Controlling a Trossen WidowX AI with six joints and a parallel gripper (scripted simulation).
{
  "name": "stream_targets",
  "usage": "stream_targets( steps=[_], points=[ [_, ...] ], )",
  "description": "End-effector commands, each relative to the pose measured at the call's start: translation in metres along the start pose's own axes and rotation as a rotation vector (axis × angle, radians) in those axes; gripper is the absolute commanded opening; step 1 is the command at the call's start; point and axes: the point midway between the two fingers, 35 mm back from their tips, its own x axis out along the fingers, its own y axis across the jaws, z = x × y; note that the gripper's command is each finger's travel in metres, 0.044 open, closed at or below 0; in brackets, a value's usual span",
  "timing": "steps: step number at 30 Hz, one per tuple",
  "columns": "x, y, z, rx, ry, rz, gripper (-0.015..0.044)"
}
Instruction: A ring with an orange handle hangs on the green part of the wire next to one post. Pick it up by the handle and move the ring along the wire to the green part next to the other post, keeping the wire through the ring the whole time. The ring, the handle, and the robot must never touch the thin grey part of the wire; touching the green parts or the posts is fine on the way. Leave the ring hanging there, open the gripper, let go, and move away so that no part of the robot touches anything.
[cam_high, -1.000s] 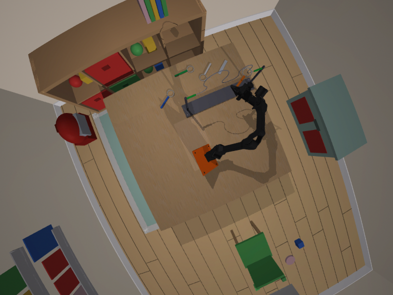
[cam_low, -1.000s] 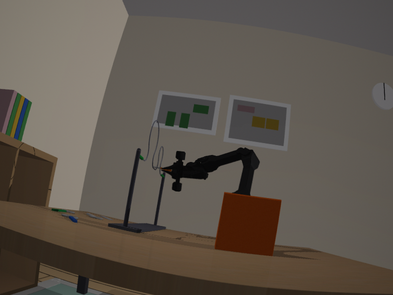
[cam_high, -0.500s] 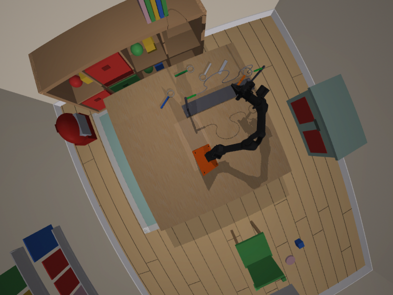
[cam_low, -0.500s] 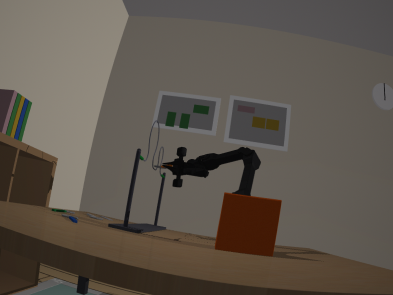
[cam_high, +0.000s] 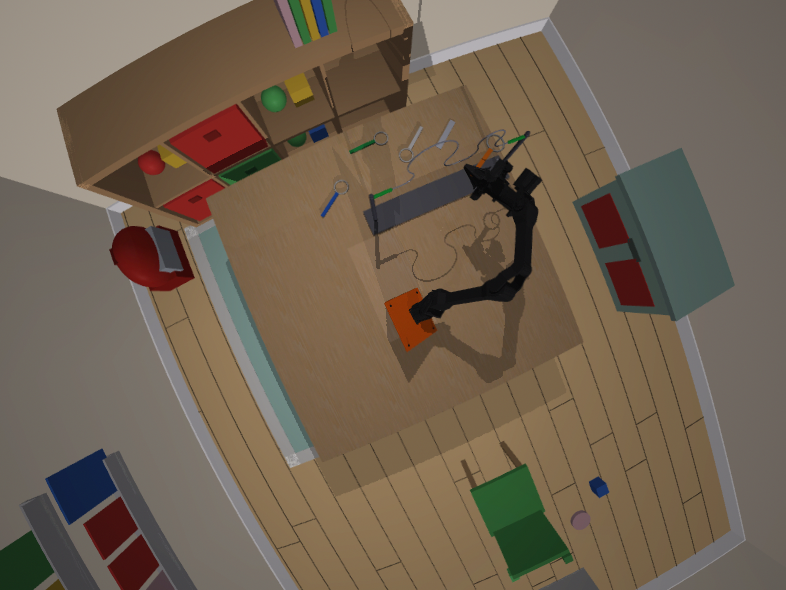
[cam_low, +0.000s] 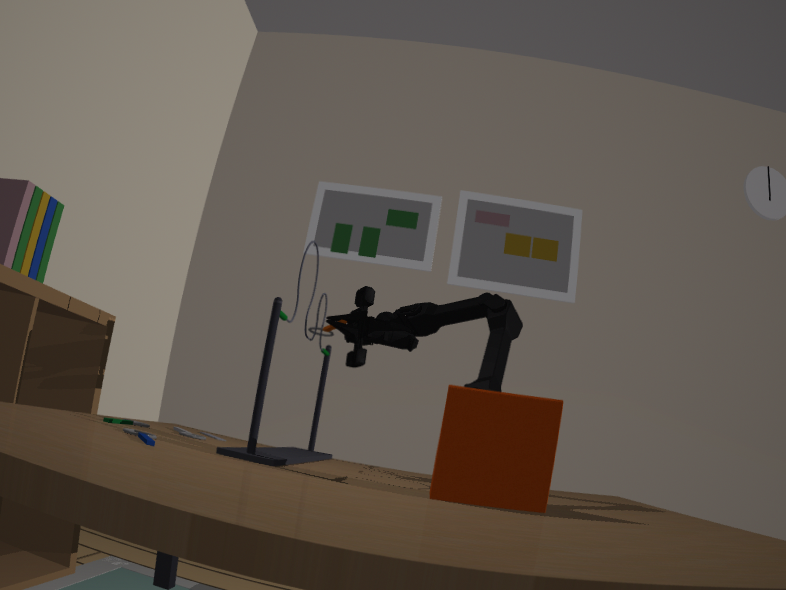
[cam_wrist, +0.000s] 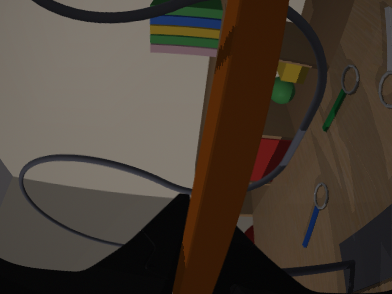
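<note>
My gripper (cam_high: 473, 170) (cam_low: 335, 321) (cam_wrist: 192, 205) is shut on the orange handle (cam_high: 485, 156) (cam_wrist: 235, 125), which slants up across the wrist view. The handle's grey ring lies nearly flat in the exterior view, near the right post (cam_high: 519, 144) (cam_low: 319, 403). The wire appears to pass through it, past the inner end of the green part (cam_high: 516, 139) (cam_low: 325, 351); contact cannot be told. The looping grey wire (cam_high: 438, 141) (cam_low: 318, 269) (cam_wrist: 322, 82) runs to the other green part (cam_high: 382, 193) (cam_low: 283, 315) at the left post (cam_high: 375, 219) (cam_low: 265, 374). The ring is outside the wrist view.
The dark base plate (cam_high: 419, 207) (cam_low: 298, 455) joins both posts. A green-handled ring (cam_high: 363, 146) (cam_wrist: 335, 110), a blue-handled ring (cam_high: 329, 204) (cam_wrist: 311, 227) and grey pieces lie on the table behind and left. Wire loops rise close beside my fingers. A shelf stands at the back.
</note>
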Motion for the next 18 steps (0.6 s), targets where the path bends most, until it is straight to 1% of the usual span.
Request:
stream_targets(
  steps=[1,18],
  points=[
    [-0.001,0.01,0.0,0.018,0.0,0.026,-0.015],
    [-0.003,0.033,0.003,0.128,0.006,0.078,-0.015]
  ],
)
